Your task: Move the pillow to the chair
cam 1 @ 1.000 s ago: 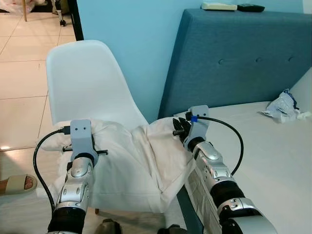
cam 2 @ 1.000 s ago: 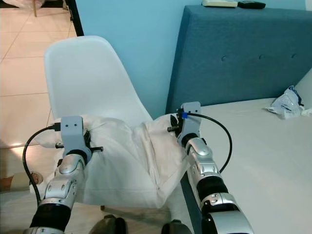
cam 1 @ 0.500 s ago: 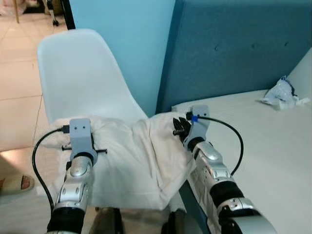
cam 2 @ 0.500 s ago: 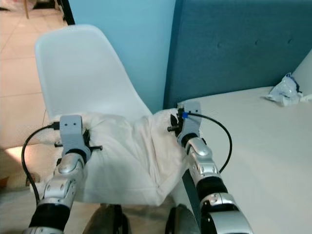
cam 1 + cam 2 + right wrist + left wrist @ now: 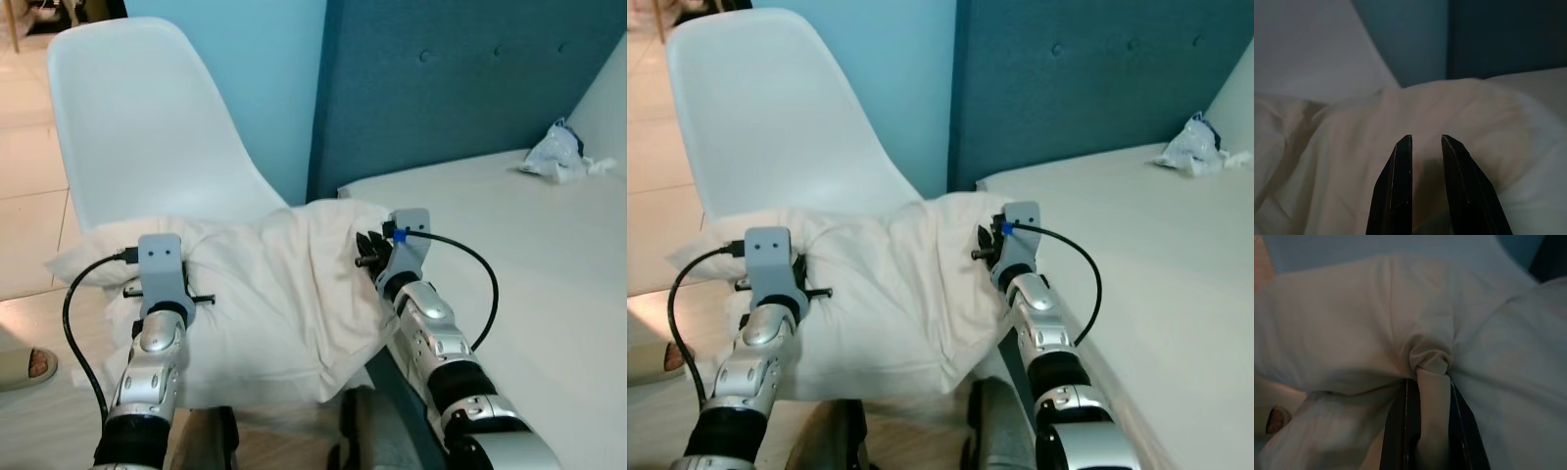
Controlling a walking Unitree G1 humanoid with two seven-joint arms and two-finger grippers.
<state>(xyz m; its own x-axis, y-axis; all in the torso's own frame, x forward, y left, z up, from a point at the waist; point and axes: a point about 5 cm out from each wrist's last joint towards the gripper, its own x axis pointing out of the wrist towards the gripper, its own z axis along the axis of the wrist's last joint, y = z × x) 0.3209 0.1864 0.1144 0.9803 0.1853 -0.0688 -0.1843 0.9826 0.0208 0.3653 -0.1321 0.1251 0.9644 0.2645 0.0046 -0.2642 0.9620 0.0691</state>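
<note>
Filling the right half of my head views is the bed, its blue headboard rising across the upper right. The white shell chair takes the upper left, its back upright against the blue wall. The white pillow sprawls across the lower centre, held up above the chair seat with one end near the bed's corner. A crumpled bag sits far off at the upper right of the mattress.

My left gripper is pinched on a bunched fold of pillowcase; I see cloth squeezed between the black fingers. My right gripper has its jaws narrowly parted, with fabric lying between and under the tips; I judge it a loose hold at best.

I expect the pillow to be light, soft and floppy, sagging wherever it is unsupported. Cloth pinches may slip, so I'd grip deep folds near both ends.
</note>
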